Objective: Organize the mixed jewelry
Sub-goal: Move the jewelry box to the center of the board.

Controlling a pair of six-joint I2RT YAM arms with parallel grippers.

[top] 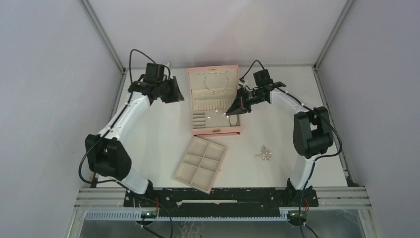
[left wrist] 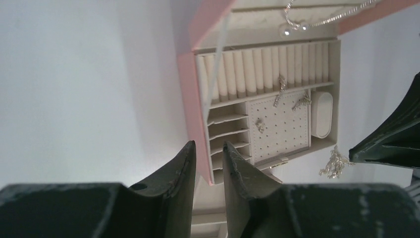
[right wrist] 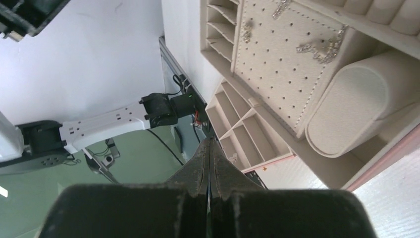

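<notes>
Our right claw (right wrist: 209,143) clenched, left claw (left wrist: 208,147) parted and empty, we judge the bench's (top: 158,131) jewelry pile (top: 264,152) needs gathering next.

You'll find the box (top: 216,131) upper centre on the worktop (top: 158,129). Below it lies the tray (top: 200,164), with the loose jewelry (top: 264,152) to its right.

This is a robotics lab test cell. A white tabletop (top: 158,134) is boxed in by plain pale wall panels (top: 44,74) set in aluminium posts (top: 103,34). The left arm (top: 124,116) and right arm (top: 309,131), both black and white, are bolted to a black rail (top: 218,196) at the near edge. Loose cables (top: 130,62) and a slotted wiring duct (top: 114,215) run alongside.
</notes>
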